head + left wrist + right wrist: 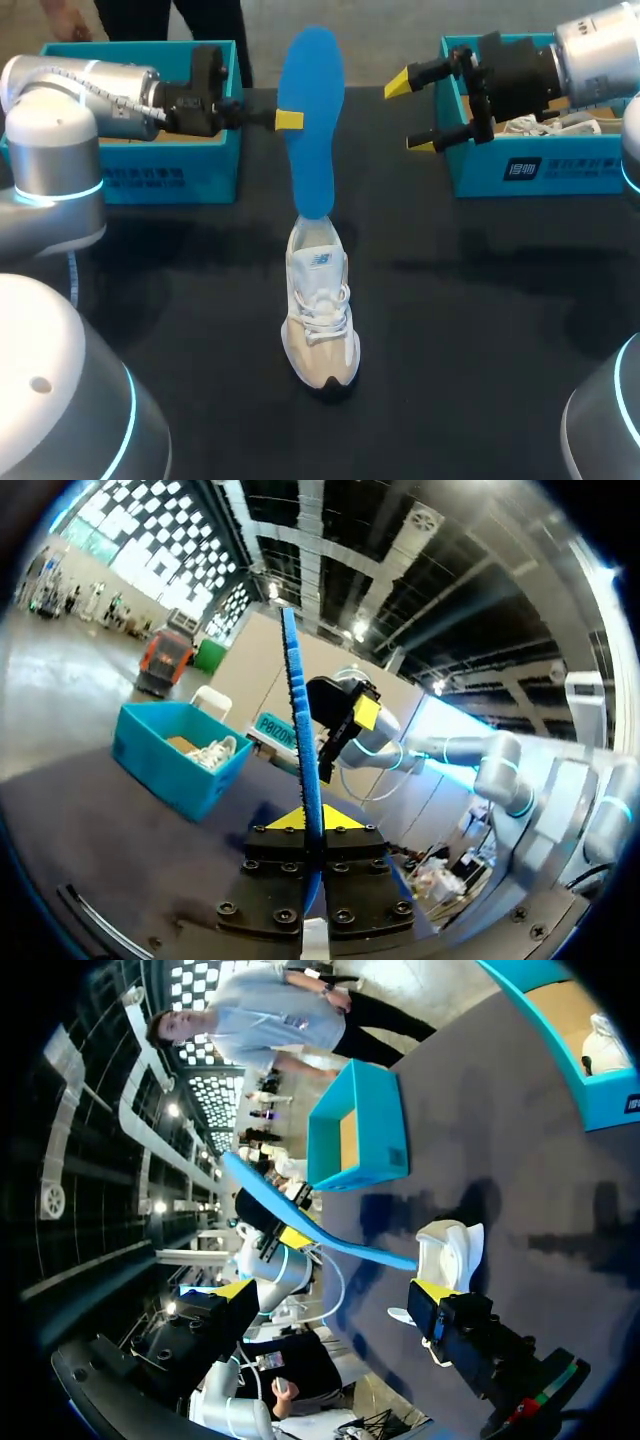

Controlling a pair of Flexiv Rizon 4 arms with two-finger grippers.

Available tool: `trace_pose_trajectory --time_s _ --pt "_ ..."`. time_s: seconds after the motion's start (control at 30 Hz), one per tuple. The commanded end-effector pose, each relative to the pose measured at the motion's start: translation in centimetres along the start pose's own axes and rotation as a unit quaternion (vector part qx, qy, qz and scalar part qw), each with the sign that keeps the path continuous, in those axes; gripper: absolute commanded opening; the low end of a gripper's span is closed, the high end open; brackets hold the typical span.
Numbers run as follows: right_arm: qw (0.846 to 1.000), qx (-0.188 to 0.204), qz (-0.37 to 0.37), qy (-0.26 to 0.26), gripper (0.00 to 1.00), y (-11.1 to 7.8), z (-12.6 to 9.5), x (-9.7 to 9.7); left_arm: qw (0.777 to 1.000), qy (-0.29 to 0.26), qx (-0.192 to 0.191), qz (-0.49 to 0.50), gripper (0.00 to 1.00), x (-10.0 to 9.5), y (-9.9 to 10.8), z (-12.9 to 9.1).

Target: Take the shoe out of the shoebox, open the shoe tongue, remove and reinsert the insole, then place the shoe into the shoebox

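Observation:
A white shoe (320, 310) stands on the black table (480, 330), toe toward the front edge. A blue insole (310, 120) is held in the air, out of the shoe, lower end toward the shoe's heel. My left gripper (288, 120) is shut on the insole's edge, midway up. In the left wrist view the insole (305, 770) stands edge-on between the closed fingers of that gripper (310, 820). My right gripper (410, 115) hangs open to the right of the insole, holding nothing. From the right wrist, the insole (310, 1220) and shoe (450, 1255) lie ahead of its open gripper (330, 1295).
A blue shoebox (140, 150) sits at the back left behind my left arm. A second blue box (540, 170) at the back right holds white items, under my right arm. The same two boxes (355, 1130) (575, 1040) appear in the right wrist view.

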State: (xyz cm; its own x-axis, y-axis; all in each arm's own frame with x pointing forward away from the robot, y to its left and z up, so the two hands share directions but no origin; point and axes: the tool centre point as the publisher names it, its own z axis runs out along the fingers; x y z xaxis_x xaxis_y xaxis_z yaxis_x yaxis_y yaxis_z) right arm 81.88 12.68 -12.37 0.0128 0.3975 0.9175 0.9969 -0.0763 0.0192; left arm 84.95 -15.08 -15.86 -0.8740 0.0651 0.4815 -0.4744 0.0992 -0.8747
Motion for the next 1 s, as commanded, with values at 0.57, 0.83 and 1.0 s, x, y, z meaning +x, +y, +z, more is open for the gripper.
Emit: trace_pose_trajectory --time_s 0.57,0.83,1.0 --pt "1.000 0.000 0.000 -0.001 1.00 0.1 0.2 0.1 0.648 -0.042 -0.069 0.757 0.00 -1.2 0.0 -1.1" --pt "1.000 0.000 0.000 -0.001 1.00 0.1 0.2 0.1 0.630 -0.039 -0.081 0.772 0.00 -0.9 0.3 -1.0" --pt "1.000 0.000 0.000 -0.001 1.00 0.1 0.2 0.1 0.608 -0.052 -0.078 0.788 0.00 -0.7 -0.5 -0.9"
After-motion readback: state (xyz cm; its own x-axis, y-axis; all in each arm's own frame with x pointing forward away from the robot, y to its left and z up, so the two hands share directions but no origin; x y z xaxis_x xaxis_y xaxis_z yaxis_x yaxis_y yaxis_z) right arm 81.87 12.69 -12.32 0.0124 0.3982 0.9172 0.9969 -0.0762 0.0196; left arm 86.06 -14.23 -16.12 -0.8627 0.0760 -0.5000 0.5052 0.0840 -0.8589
